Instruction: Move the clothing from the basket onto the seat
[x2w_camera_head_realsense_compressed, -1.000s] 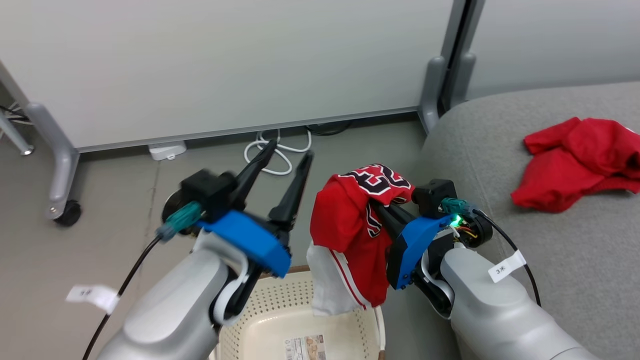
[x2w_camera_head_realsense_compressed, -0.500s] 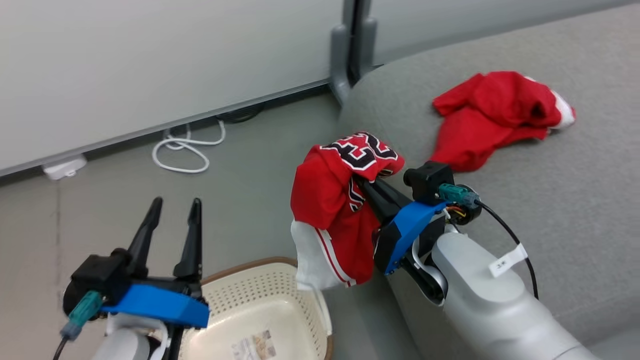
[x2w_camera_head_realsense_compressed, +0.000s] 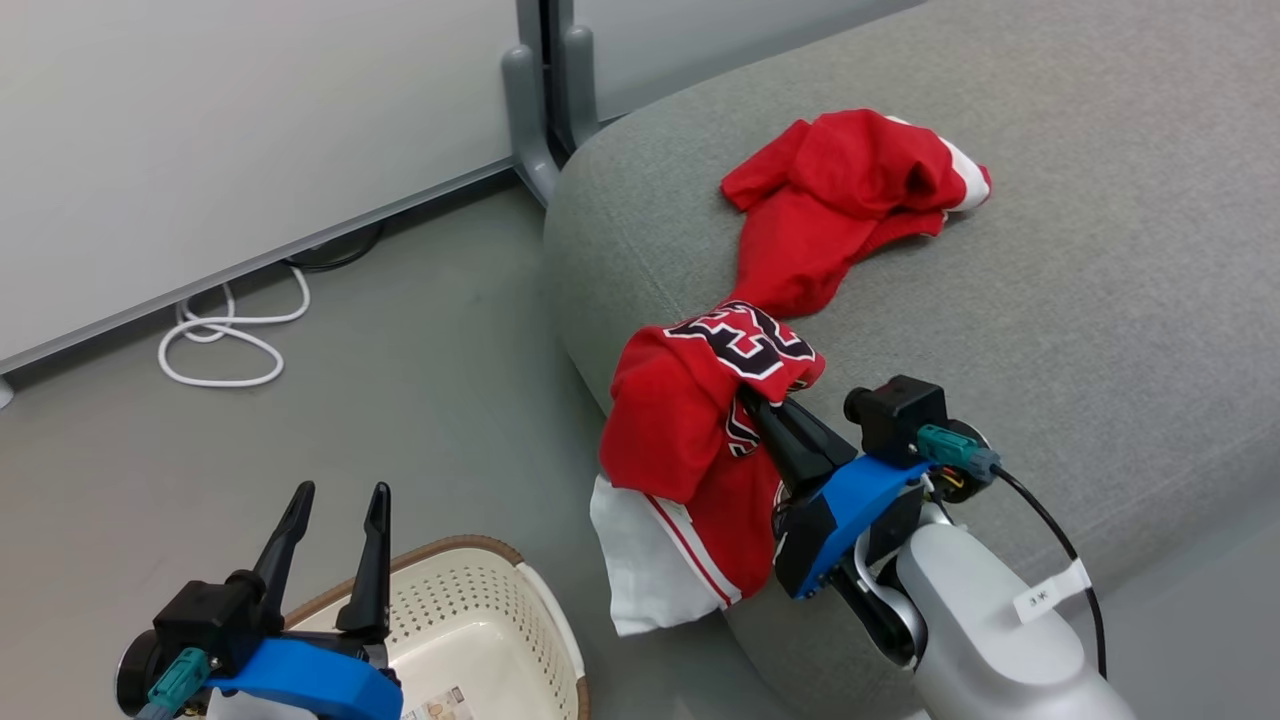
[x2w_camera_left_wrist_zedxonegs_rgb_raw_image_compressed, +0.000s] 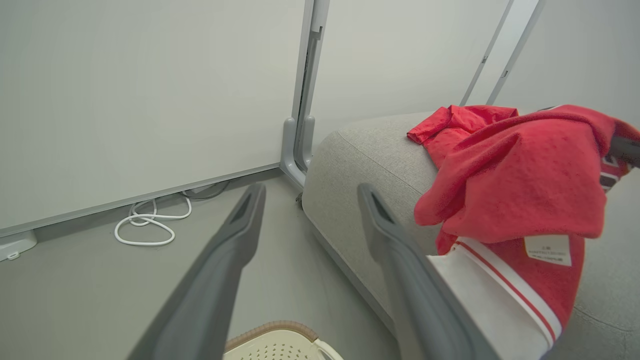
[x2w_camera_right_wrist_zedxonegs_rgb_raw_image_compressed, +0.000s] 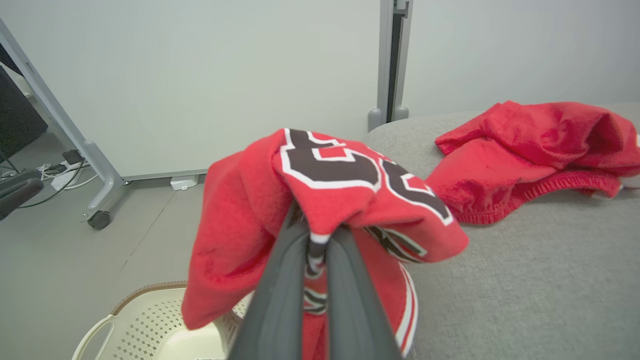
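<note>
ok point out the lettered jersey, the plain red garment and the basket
lettered jersey (x2w_camera_head_realsense_compressed: 670, 430), head view, red fold under the lettering
plain red garment (x2w_camera_head_realsense_compressed: 830, 205), head view, middle of the cloth
basket (x2w_camera_head_realsense_compressed: 460, 600), head view, perforated inner wall

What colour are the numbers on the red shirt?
The numbers are black, edged white; best in right wrist view.

Right gripper's (x2w_camera_head_realsense_compressed: 765, 415) fingertips were totally buried under the red sports jersey with black-and-white block lettering (x2w_camera_head_realsense_compressed: 680, 430), and the fabric folded over so the characters couldn't be read whole. Right beside the left gripper (x2w_camera_head_realsense_compressed: 335, 500), the cream perforated plastic basket (x2w_camera_head_realsense_compressed: 470, 610) got chopped off by the frame edge. Its paper label (x2w_camera_head_realsense_compressed: 440, 703) was way too tiny to read.
</note>
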